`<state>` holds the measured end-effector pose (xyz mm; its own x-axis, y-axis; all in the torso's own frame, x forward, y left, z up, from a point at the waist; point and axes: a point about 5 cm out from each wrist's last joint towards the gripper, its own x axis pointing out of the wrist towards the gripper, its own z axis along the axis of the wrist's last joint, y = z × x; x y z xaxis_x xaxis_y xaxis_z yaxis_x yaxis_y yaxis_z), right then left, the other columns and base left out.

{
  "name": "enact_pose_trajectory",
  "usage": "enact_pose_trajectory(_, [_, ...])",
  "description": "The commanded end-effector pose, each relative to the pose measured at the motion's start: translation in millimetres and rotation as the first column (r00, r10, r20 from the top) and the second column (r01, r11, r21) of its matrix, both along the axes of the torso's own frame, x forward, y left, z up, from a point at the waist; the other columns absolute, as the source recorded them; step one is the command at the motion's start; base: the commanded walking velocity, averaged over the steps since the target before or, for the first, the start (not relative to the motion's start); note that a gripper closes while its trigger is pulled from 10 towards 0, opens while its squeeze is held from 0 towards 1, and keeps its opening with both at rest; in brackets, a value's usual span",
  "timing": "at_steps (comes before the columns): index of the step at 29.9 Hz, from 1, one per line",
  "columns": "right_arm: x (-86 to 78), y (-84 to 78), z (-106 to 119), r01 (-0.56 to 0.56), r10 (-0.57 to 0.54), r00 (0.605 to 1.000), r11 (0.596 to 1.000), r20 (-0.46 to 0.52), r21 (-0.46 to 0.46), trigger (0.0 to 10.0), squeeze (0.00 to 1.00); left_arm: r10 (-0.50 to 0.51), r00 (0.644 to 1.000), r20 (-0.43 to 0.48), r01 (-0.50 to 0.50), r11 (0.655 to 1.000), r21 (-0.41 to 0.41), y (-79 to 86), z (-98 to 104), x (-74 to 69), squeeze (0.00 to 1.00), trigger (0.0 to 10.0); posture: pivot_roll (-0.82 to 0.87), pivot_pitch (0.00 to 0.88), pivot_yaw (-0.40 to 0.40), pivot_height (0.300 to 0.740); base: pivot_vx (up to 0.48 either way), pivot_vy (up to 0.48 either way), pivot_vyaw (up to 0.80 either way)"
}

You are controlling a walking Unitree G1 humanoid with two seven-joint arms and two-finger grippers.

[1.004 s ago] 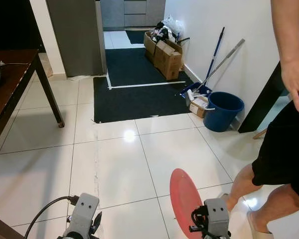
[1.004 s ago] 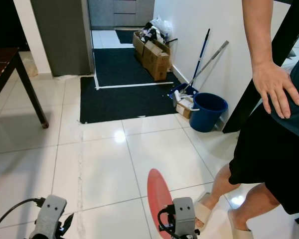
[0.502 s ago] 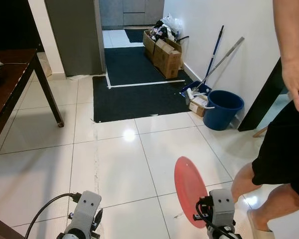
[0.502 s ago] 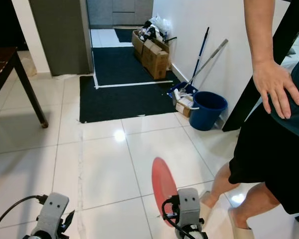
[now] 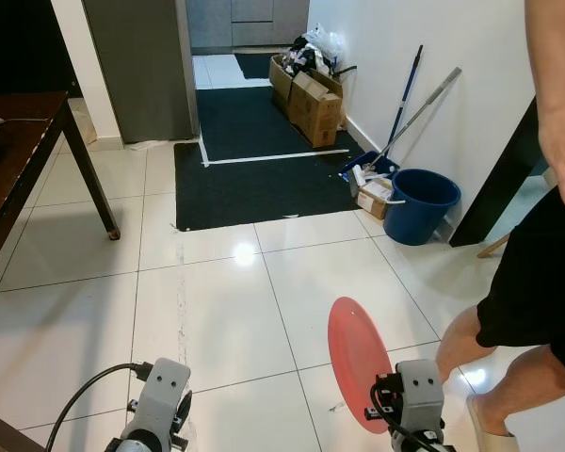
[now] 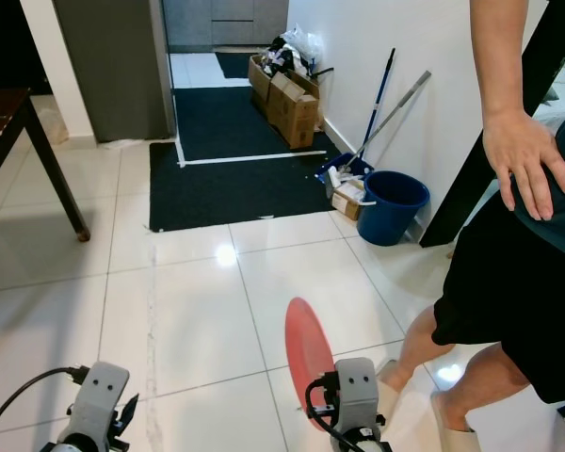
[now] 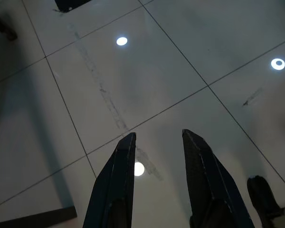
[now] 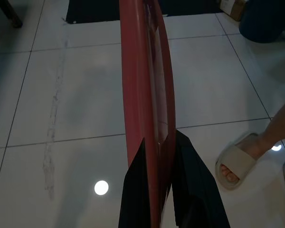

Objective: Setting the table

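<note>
My right gripper (image 8: 157,142) is shut on the rim of a red plate (image 5: 358,363), which it holds on edge above the white tiled floor at the lower right. The plate (image 8: 147,90) runs straight up between its two black fingers. My left gripper (image 7: 156,137) hangs low at the lower left, open, with nothing but floor tiles between its fingers. The corner of a dark wooden table (image 5: 19,151) reaches in from the far left, with a metal item on it at the picture's edge.
A person (image 6: 518,273) in black shorts and sandals stands close on my right. A blue bucket (image 5: 422,205), brooms and cardboard boxes (image 5: 315,104) line the right wall. A dark mat (image 5: 254,179) lies ahead, before a grey cabinet (image 5: 137,66).
The plate has risen a little and shifted slightly right in my right gripper. The view has drifted slightly; the left gripper hangs as before.
</note>
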<state>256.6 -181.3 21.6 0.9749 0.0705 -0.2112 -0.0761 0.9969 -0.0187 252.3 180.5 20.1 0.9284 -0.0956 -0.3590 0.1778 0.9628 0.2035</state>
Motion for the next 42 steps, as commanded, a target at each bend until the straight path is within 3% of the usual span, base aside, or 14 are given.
enact_pose_trajectory(1, [-5.1, 0.6, -3.2, -0.011, 0.011, 1.000, 1.000, -0.012, -0.002, 10.0, 0.00, 0.027, 0.998, -0.056, -0.029, 0.999, -0.032, 2.8, -10.4, -8.7, 0.00, 10.0, 0.04, 0.115, 0.054, 0.740, 0.000, 0.000, 0.00])
enact_pose_trajectory(3, [-6.6, -0.7, -3.1, -0.013, 0.013, 1.000, 1.000, -0.012, -0.002, 10.0, 0.00, 0.038, 0.996, -0.085, -0.045, 0.996, -0.072, 5.0, -13.6, -11.2, 0.00, 10.0, 0.04, 0.113, 0.055, 0.740, 0.000, 0.000, 0.00])
enact_pose_trajectory(16, [-8.7, -3.5, -1.1, 0.006, -0.006, 1.000, 1.000, -0.003, 0.019, 10.0, 0.00, -0.042, 0.999, -0.022, 0.041, 0.998, -0.056, -6.0, -7.4, -9.0, 0.00, 10.0, 0.02, 0.099, 0.052, 0.740, 0.000, 0.000, 0.00])
enact_pose_trajectory(42, [-13.7, 1.1, -4.8, -0.016, 0.016, 1.000, 1.000, -0.025, 0.009, 10.0, 0.00, -0.048, 0.999, 0.002, 0.048, 0.999, -0.025, -9.0, -7.7, -5.4, 0.00, 10.0, 0.01, 0.090, 0.052, 0.740, 0.058, 0.000, 0.00])
